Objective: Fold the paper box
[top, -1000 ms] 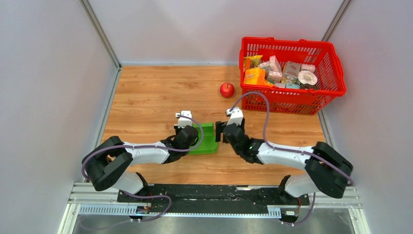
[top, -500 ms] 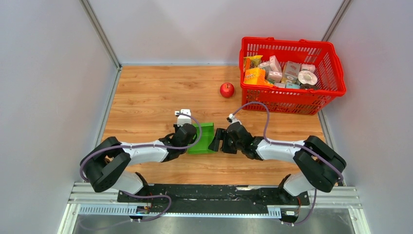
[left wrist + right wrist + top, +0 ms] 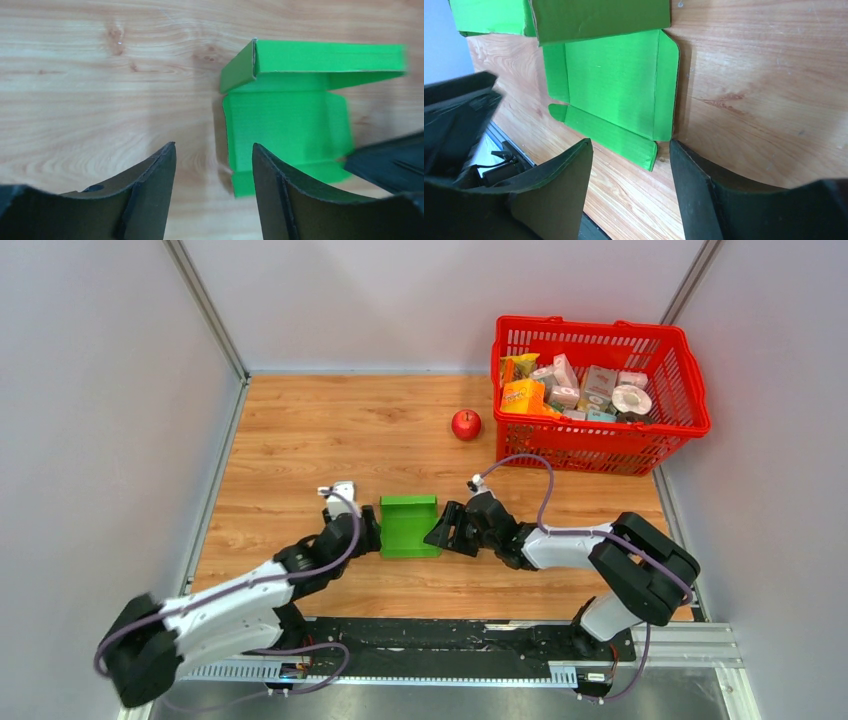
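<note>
- Paper box (image 3: 409, 528) is lying flat on the wooden table (image 3: 300, 430), near the centre and betw. the two grippers.
- From above it's reading almost square, w/ the long axis running slightly near-to-far. The open face is pointing up.
- Its far edge is standing up as a low wall. In the left wrist view the box (image 3: 285, 125) is showing that wall w/ a short end flap bent at the corner.
- It's thin bright green card, matte, plain, w/ crisp creases. In the right wrist view the box (image 3: 614, 85) is showing a flat panel w/ rounded-corner flaps & a narrow tab strip resting on the wood grain.
- Left gripper (image 3: 370, 532) is sitting just beside the box's left edge, jaws spread wide, gripping nothing.
- Right gripper (image 3: 440, 530) is sitting at the box's right edge, jaws also released & empty.
- Can't tell if any fingertip is touching the card.
- A dark finger is covering one box corner in the left wrist view, and the frame edge is cutting off the box in the right wrist view.
- A round, glossy red apple (image 3: 465, 424) is sitting well apart from the box, just beside the red plastic lattice basket (image 3: 600, 455). The packages inside are too small to read.
</note>
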`<action>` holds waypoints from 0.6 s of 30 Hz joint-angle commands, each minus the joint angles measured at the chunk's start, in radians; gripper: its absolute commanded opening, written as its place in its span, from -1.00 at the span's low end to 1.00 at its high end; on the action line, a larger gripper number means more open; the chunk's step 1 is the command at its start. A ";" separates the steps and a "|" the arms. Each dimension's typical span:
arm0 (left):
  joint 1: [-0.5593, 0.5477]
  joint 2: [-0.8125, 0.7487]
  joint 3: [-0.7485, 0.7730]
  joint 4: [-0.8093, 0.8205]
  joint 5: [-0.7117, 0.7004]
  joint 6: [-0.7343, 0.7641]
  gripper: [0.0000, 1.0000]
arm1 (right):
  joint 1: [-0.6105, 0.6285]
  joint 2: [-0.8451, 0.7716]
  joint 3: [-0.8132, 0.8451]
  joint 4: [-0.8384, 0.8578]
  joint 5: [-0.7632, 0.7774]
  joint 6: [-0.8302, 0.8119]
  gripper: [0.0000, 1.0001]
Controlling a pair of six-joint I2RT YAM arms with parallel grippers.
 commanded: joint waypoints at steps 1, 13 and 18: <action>0.001 -0.392 -0.035 -0.291 0.060 -0.111 0.26 | -0.002 -0.008 -0.021 0.009 -0.020 -0.005 0.31; -0.002 -0.441 0.087 -0.316 0.461 0.174 0.01 | -0.008 0.000 -0.028 -0.014 -0.026 -0.028 -0.38; -0.158 -0.136 0.234 -0.300 0.416 0.329 -0.15 | -0.011 -0.038 -0.004 -0.110 -0.054 -0.033 -0.75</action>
